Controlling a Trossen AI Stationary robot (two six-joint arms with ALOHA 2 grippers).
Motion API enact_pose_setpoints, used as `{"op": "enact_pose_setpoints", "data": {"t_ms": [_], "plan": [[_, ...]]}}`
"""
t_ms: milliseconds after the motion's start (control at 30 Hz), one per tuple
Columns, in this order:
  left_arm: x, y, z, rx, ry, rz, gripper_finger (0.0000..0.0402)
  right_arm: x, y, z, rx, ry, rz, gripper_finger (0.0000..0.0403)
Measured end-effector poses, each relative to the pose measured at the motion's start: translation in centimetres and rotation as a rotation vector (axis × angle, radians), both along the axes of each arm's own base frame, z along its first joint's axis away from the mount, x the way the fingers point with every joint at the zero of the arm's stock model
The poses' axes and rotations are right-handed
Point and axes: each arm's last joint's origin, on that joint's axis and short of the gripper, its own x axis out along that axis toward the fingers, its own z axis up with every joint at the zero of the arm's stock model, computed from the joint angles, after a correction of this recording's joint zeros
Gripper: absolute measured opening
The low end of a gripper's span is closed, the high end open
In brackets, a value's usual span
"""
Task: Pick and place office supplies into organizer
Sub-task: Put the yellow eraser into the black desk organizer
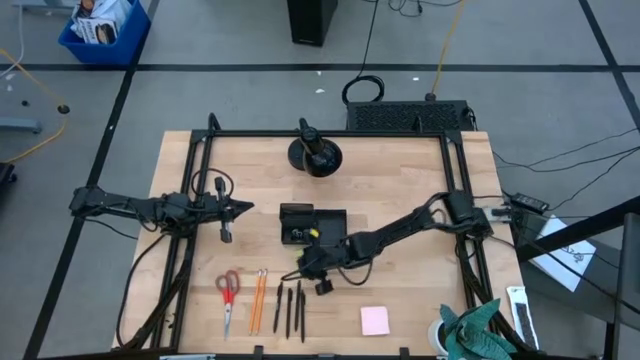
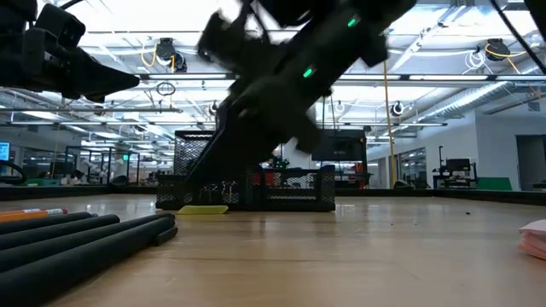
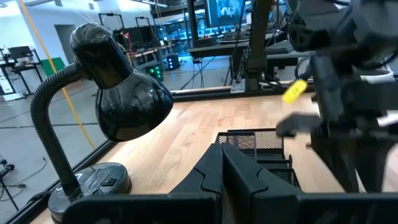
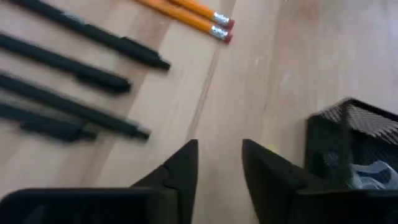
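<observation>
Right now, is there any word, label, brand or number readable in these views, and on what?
None can be read.
Printed packaging in the blue bin: too small to read.
White papers beside the table: markings blurred.
Pencils, pens, organizer: no lettering shows.

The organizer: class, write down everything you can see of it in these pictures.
The organizer is a small black rectangular tray of wire mesh, divided into compartments, sitting flat on the wooden table near its middle, just below the round lamp base. A small yellow item shows at its lower edge and pale clips lie in one compartment. The right hand, fingers apart and empty, hovers beside it toward the pens; nothing grips it.
</observation>
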Motion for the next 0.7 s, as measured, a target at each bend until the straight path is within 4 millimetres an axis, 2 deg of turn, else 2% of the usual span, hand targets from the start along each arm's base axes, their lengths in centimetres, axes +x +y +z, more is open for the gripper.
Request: {"op": "enact_pose_setpoints", "data": {"t_ms": [200,367,700], "plan": [[0.0,0.0,0.0,0.001,0.003,0.018,0.0006,1.0,0.0,-1.1,-0.081,0.029,0.003,0.0158],[0.1,0.0,-0.2,0.026,0.028,0.021,0.0006,1.2,-0.8,-1.2,-0.130,0.037,-0.051,0.0155],[0.1,0.0,-0.4,0.031,0.044,0.020,0.0006,1.1,-2.5,-1.5,-0.067,0.096,-0.113,0.0144]]}}
